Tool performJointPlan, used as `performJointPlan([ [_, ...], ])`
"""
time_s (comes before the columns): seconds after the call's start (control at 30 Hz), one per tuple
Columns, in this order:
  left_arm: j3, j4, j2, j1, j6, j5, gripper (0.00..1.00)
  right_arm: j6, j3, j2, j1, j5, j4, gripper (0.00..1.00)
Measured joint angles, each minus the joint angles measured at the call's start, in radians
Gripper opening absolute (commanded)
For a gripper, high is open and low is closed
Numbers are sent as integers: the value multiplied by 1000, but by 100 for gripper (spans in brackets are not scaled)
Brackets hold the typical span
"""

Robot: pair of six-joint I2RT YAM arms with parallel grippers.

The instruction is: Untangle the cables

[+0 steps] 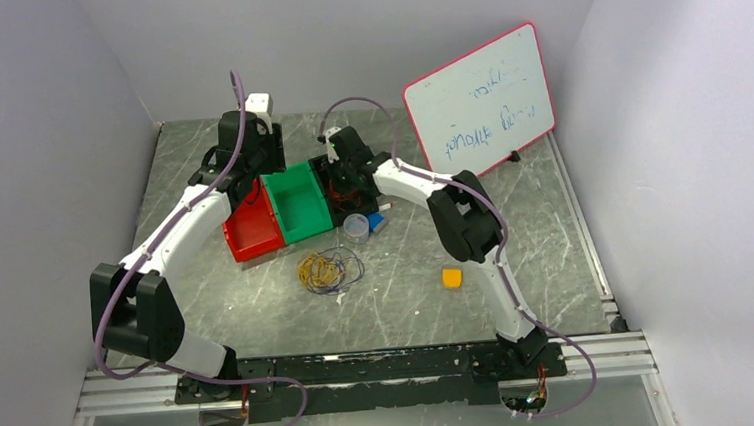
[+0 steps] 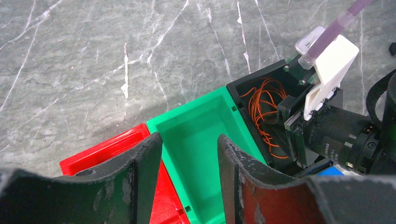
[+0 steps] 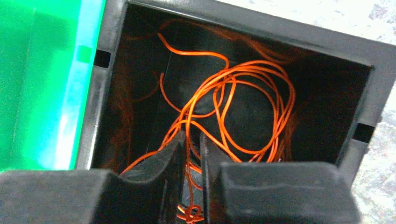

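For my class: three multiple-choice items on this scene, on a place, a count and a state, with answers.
1. Where does the orange cable lie? A in the black bin; B on the bare table; C beside the whiteboard.
2. How many bins stand in the row? A two; B three; C four.
3. The left gripper is: A open; B shut on a cable; C shut on a cup.
Answers: 1 A, its loops lie inside it; 2 B, red bin, green bin, black bin; 3 A, fingers apart, nothing between.
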Motion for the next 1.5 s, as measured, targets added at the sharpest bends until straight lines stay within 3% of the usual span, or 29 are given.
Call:
performJointPlan([
  [0.47,0,0,0,0,0,-10,58,-16,-15,-166,0,43,-6,53],
  [0.73,-3,-3,-20,1,-4,-13,58,-12,-171,-342,0,42,5,54],
  [0.97,-8,-49,-105,0,-55,65,55,6,-427,-589,0,-3,26,54],
  [1.1,-101,-70,-203,-14,-107,120,54,44,-593,-726,4,-47,57,54],
  [1.3,-299,-109,-325,-183,-230,132,53,161,-818,-853,43,-83,123,53],
  [1.5,-403,-145,-330,-353,-332,86,53,268,-982,-869,136,-108,202,53],
])
